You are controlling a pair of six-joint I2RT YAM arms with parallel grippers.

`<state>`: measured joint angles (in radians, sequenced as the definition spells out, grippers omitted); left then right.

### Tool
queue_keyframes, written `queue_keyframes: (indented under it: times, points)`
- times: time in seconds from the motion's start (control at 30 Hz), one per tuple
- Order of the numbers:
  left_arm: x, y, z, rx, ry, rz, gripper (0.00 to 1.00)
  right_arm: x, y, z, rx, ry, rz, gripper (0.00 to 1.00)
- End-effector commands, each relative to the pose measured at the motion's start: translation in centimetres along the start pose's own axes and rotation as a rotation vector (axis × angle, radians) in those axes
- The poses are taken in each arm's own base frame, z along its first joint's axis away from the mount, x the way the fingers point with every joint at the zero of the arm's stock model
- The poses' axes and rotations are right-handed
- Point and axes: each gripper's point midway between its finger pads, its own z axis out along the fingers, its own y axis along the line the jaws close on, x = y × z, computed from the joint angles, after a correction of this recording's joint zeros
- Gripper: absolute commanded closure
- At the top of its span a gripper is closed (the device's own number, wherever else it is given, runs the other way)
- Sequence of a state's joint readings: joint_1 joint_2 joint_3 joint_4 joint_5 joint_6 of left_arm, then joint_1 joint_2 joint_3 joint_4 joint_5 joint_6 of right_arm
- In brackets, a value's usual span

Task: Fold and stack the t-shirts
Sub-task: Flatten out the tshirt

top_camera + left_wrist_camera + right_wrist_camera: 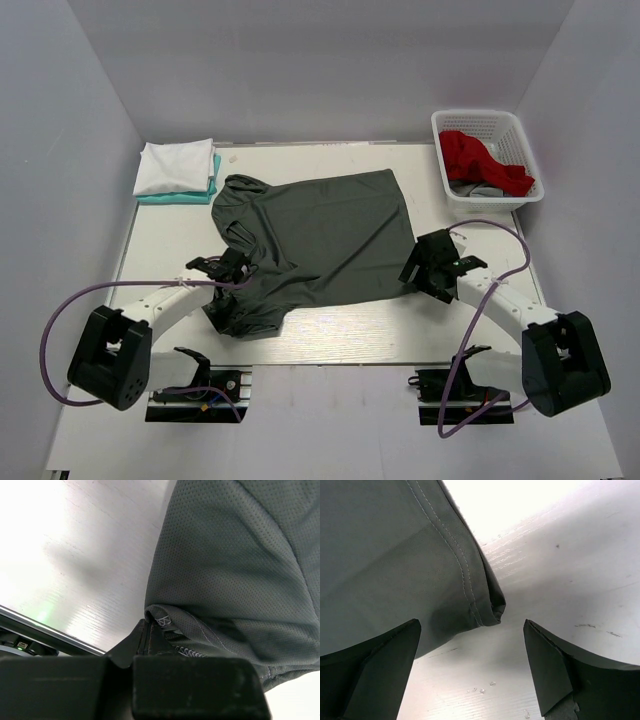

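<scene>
The dark grey t-shirt (320, 235) lies spread on the table, its left side bunched. My left gripper (232, 268) is shut on a folded hem of the dark grey shirt (225, 570), pinched between the jaws. My right gripper (428, 266) is open and empty just above the shirt's near right hem corner (492, 607), which lies on the table between the fingers (547, 665). A folded white t-shirt (177, 165) lies on a folded teal t-shirt (180, 197) at the far left. A red t-shirt (480, 160) lies in the basket.
A white lattice basket (520, 135) stands at the far right, holding the red shirt and some grey cloth (482, 189). The white table (340, 330) ends at a near edge in front of the arm bases. Grey walls enclose three sides.
</scene>
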<state>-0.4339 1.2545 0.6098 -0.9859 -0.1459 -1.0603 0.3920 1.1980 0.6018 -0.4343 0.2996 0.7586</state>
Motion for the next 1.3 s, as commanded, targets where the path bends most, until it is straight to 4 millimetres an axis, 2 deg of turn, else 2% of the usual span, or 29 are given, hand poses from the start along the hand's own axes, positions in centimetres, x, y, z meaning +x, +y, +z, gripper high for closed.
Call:
queue_keyframes:
  times: [0.0,0.17,0.23,0.3,0.37,0.47,0.53,0.63,0.7,0.73,0.77,0.8,0.83,0.87,0.93,0.97,1.03,1.07,1.13,1.17,1.2,1.27]
  points:
    - [-0.7,-0.9,-1.0,0.05,-0.032,-0.021,0.98,-0.1,1.4,0.6,-0.067,0.021,0.03,0.11]
    - [-1.6,-1.3,-2.3,0.091,-0.078,-0.03,0.98,1.2,1.6,1.6,-0.089,0.081,0.034,0.25]
    - [-2.3,-1.7,-3.3,0.11,-0.11,-0.028,0.98,1.2,1.4,1.7,-0.082,0.078,0.041,0.38]
    - [-3.0,-1.9,-4.3,0.133,-0.144,-0.036,1.0,0.9,1.3,1.7,-0.077,0.061,0.044,0.67]
    - [-3.8,-2.8,-5.7,0.181,-0.174,-0.02,1.0,-0.3,1.3,1.3,-0.074,0.003,0.055,1.0]
    - [-4.6,-3.5,-7.6,0.248,-0.216,-0.015,1.0,-1.8,0.9,1.0,-0.033,-0.043,0.067,1.0]
    - [-5.3,-4.2,-9.3,0.305,-0.249,-0.027,1.0,-2.8,1.4,0.2,-0.054,-0.085,0.07,1.0]
    - [-6.4,-4.9,-12.2,0.375,-0.308,-0.036,1.0,-5.8,2.8,-2.8,-0.153,-0.205,0.086,1.0]
    - [-7.7,-5.2,-15.2,0.449,-0.383,-0.054,1.0,-7.1,3.0,-4.0,-0.166,-0.261,0.096,1.0]
    - [-8.4,-5.1,-16.3,0.464,-0.425,-0.071,1.0,-9.1,3.9,-6.3,-0.219,-0.33,0.105,1.0]
    - [-9.0,-5.4,-17.7,0.503,-0.46,-0.086,1.0,-9.8,4.1,-7.2,-0.232,-0.355,0.106,1.0]
    - [-9.8,-5.5,-20.2,0.571,-0.516,-0.097,1.0,-11.0,4.6,-8.4,-0.252,-0.391,0.11,1.0]
    - [-10.3,-5.6,-21.7,0.609,-0.556,-0.107,1.0,-11.7,4.7,-9.7,-0.272,-0.422,0.107,1.0]
    - [-11.2,-6.2,-24.6,0.691,-0.622,-0.101,1.0,-13.5,5.7,-12.0,-0.316,-0.472,0.115,1.0]
    - [-11.9,-6.2,-27.9,0.777,-0.687,-0.107,1.0,-14.5,6.0,-13.8,-0.339,-0.507,0.103,1.0]
    - [-12.6,-6.3,-31.0,0.847,-0.748,-0.107,1.0,-16.2,6.7,-16.2,-0.371,-0.559,0.092,1.0]
    - [-13.2,-5.7,-33.7,0.877,-0.819,-0.098,1.0,-17.1,6.8,-17.9,-0.384,-0.59,0.088,1.0]
    - [-13.6,-5.1,-36.4,0.92,-0.872,-0.106,1.0,-18.8,7.1,-20.6,-0.414,-0.653,0.081,1.0]
    - [-14.2,-4.1,-38.9,0.941,-0.948,-0.111,1.0,-20.1,7.3,-23.3,-0.444,-0.711,0.08,1.0]
    - [-14.2,-3.4,-40.9,0.974,-0.981,-0.115,1.0,-20.9,7.4,-25.5,-0.47,-0.758,0.074,1.0]
    - [-14.5,-3.1,-42.3,1.005,-1.011,-0.139,1.0,-21.2,7.3,-26.2,-0.471,-0.775,0.069,1.0]
    - [-14.4,-2.4,-45.0,1.058,-1.082,-0.104,1.0,-22.0,7.6,-29.7,-0.532,-0.828,0.053,1.0]
